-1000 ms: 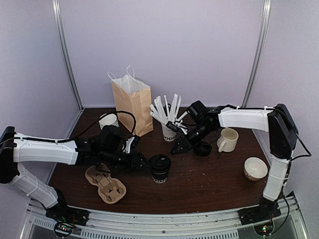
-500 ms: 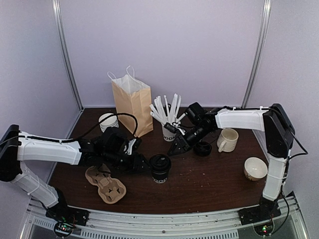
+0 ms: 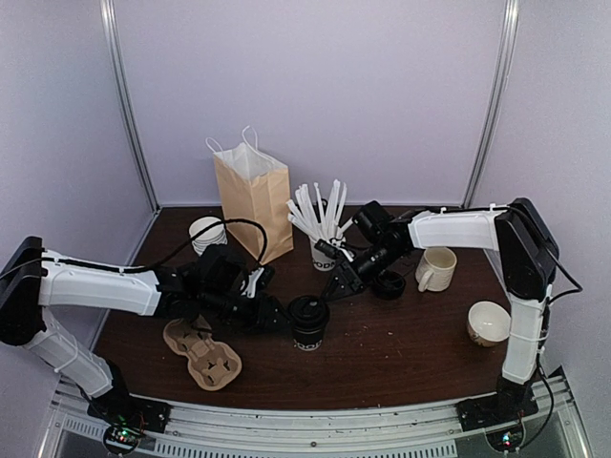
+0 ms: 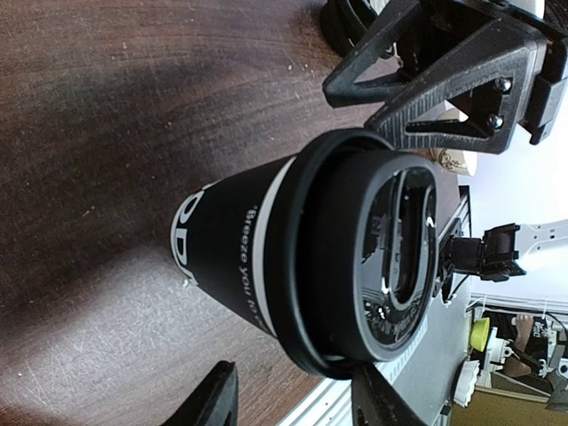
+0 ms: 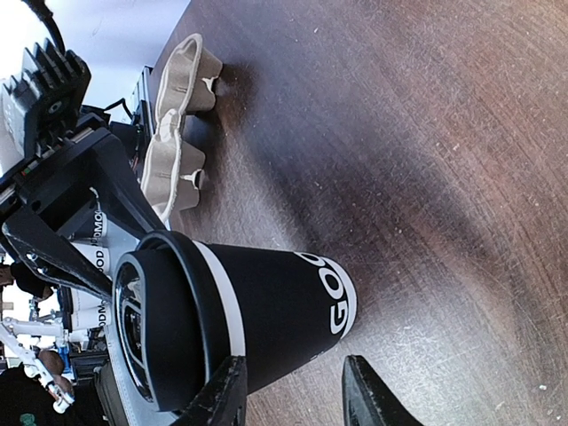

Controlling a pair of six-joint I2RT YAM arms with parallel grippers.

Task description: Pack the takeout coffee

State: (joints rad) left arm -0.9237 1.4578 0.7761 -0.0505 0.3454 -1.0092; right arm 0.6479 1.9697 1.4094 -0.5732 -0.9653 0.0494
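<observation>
The left gripper (image 3: pixel 274 315) lies low over the table (image 3: pixel 401 355), its jaws partly parted and holding nothing, with the tips just beside the takeout coffee (image 3: pixel 307 322). The right gripper (image 3: pixel 344 283) hovers just behind the cup on its other side, likewise part-open and empty. The coffee stands upright on the table with its black lid on, between the two grippers. It is near the moulded pulp carrier (image 3: pixel 202 351) and well apart from the paper bag (image 3: pixel 254 202) at the back. Judged from this, the packing has scarcely begun: the cup is lidded, but it is neither gripped nor lifted, and it sits in neither carrier nor bag. Nearly everything appears to be left: closing on the cup, carrying it across and setting it into its packing
</observation>
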